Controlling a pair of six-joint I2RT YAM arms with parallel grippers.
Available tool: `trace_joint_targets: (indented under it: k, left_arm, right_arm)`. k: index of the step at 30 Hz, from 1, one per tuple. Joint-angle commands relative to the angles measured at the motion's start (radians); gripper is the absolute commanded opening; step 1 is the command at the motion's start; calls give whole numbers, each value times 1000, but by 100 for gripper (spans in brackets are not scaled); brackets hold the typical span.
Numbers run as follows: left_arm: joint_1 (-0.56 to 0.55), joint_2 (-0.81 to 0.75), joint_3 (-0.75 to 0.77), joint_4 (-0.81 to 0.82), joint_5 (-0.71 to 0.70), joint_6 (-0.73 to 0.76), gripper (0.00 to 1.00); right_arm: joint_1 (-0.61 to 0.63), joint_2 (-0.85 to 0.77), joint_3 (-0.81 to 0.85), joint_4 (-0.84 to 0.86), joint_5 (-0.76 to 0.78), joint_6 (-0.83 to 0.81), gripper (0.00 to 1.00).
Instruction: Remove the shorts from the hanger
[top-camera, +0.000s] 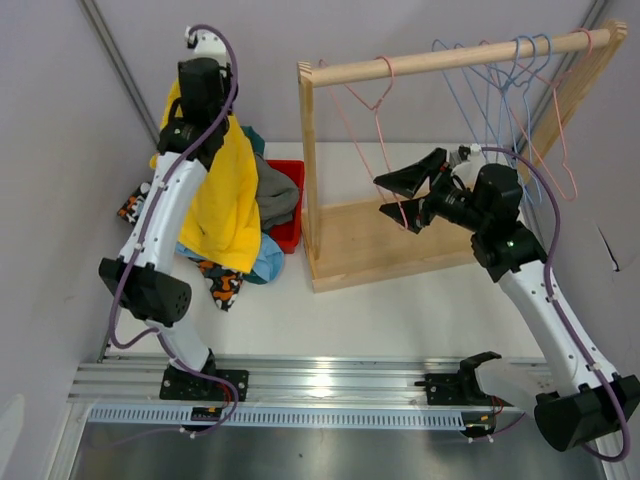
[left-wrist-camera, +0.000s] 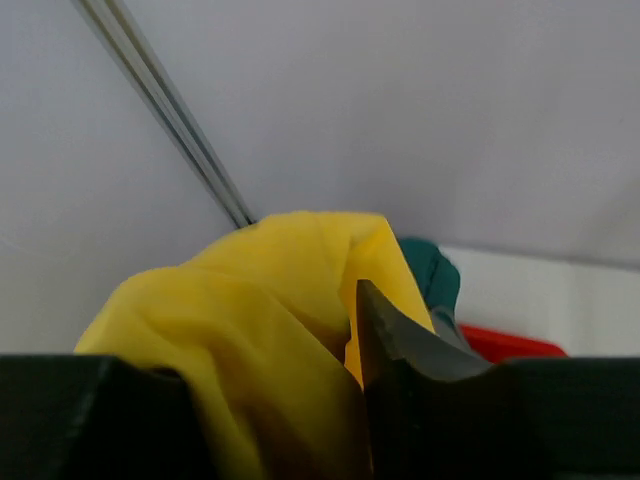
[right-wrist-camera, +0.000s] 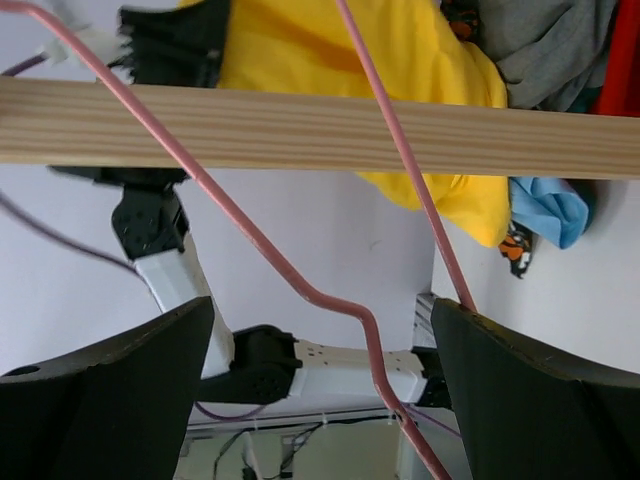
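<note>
Left gripper is clamped on a bunch of the yellow shorts. It's raised at the far left, and the fabric hangs down from it over the heap below.

Right gripper has its jaws wide apart, one on each side of a pink hanger under the wooden rail. It isn't gripping anything. We see no fabric on that wire in the right wrist view.

Around the yellow pair, the rest of the shorts are heaped on the surface left of the rack:
- grey, lying against a red bin
- dark teal, behind the yellow
- light blue, low in the heap
- camouflage, at the near edge

We can't tell which of these are inside the bin and which are just beside it.

Every hanger we can make out on the rail, pink or blue, looks like bare wire.

Our read is that the removal itself is done for all five pairs. What's left is dropping the yellow pair onto the heap. The right arm has nothing more to pull and should back off the empty hanger.
</note>
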Motion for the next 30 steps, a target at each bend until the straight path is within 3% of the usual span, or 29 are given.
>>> trace_joint_targets:
  k: [1,2,3,8,12,17,23,30]
  left_arm:
    - [36,-22,-98,6,74,-164,65]
    - [41,-31,-133,1,76,-179,94]
    - [41,-42,-168,-1,74,-190,99]
    - [41,-199,-307,10,107,-242,99]
    - [40,-318,-437,-25,154,-257,99]
    - [32,-451,-555,-94,200,-288,99]
    - [30,-589,-702,-82,301,-322,99]
    - [29,-828,-865,-30,450,-403,99]
  right_arm:
    - [-8,-69,20,-83,4,-109,99]
    - [-8,-89,25,-106,10,-127,99]
    - [-10,-101,37,-153,22,-144,99]
    - [-15,-185,77,-356,129,-300,99]
    - [-13,-280,116,-612,362,-445,99]
    - [-15,-354,103,-782,600,-549,100]
    - [-15,-458,54,-832,735,-557,99]
    - [-13,-573,-48,-783,743,-523,99]
